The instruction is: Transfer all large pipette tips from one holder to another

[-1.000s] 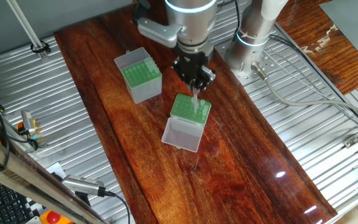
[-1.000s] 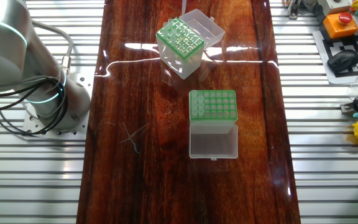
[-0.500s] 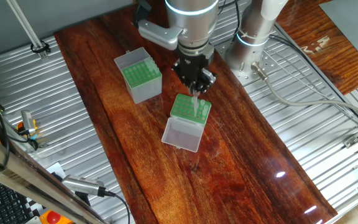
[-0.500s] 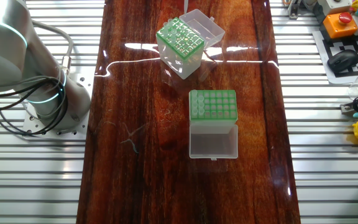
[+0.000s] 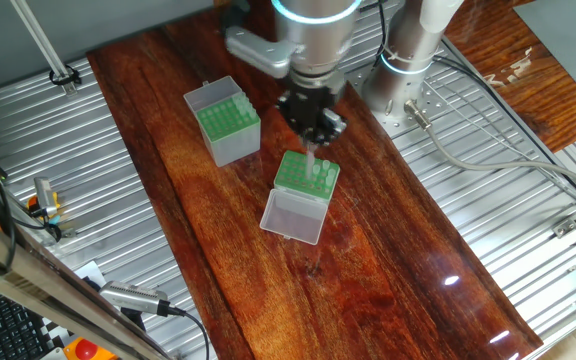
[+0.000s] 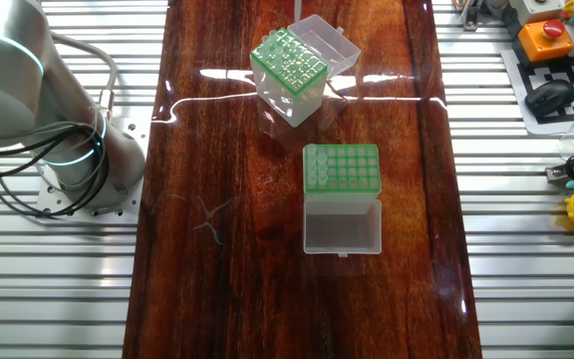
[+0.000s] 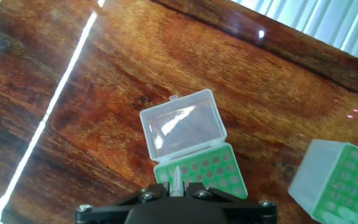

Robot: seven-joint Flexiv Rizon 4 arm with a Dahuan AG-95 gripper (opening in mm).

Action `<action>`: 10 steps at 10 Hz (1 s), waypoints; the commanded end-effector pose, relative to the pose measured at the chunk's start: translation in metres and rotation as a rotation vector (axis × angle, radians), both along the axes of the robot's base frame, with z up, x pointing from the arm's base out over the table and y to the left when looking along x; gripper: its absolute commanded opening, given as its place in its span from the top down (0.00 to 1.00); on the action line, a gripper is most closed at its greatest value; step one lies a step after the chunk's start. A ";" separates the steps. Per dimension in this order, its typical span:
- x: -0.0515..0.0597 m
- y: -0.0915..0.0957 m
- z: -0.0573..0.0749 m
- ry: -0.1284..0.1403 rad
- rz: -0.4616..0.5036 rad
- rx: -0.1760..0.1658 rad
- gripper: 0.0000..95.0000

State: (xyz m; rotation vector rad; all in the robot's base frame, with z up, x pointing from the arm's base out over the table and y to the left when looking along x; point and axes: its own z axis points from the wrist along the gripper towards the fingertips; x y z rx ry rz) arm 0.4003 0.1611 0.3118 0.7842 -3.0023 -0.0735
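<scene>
My gripper (image 5: 312, 138) is shut on a large pipette tip (image 5: 314, 165) and holds it upright just above the green rack of the whitish holder (image 5: 306, 175). That holder's clear lid (image 5: 292, 215) lies open in front. In the hand view the tip (image 7: 174, 177) stands between my fingers (image 7: 174, 186), over the rack (image 7: 207, 171) and lid (image 7: 182, 129). The grey, taller box (image 5: 227, 122) stands apart to the upper left and shows in the hand view (image 7: 334, 180). In the other fixed view the whitish holder (image 6: 289, 68) holds several tips, the grey box (image 6: 342, 168) has a few, and my gripper is out of view.
The robot base (image 5: 408, 60) stands on the slatted metal beside the wooden tabletop (image 5: 388, 260) and also shows in the other fixed view (image 6: 68, 150). An orange button box (image 6: 546, 35) and a mouse (image 6: 551, 95) lie off the table's far side.
My gripper has moved a little sideways over the whitish holder's rack with the tip in it. The boxes have not moved.
</scene>
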 end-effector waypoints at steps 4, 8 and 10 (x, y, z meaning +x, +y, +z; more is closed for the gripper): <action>-0.002 -0.025 0.005 0.004 0.036 -0.009 1.00; 0.018 -0.092 0.001 -0.013 0.111 0.014 1.00; 0.020 -0.102 0.000 -0.011 0.106 0.019 1.00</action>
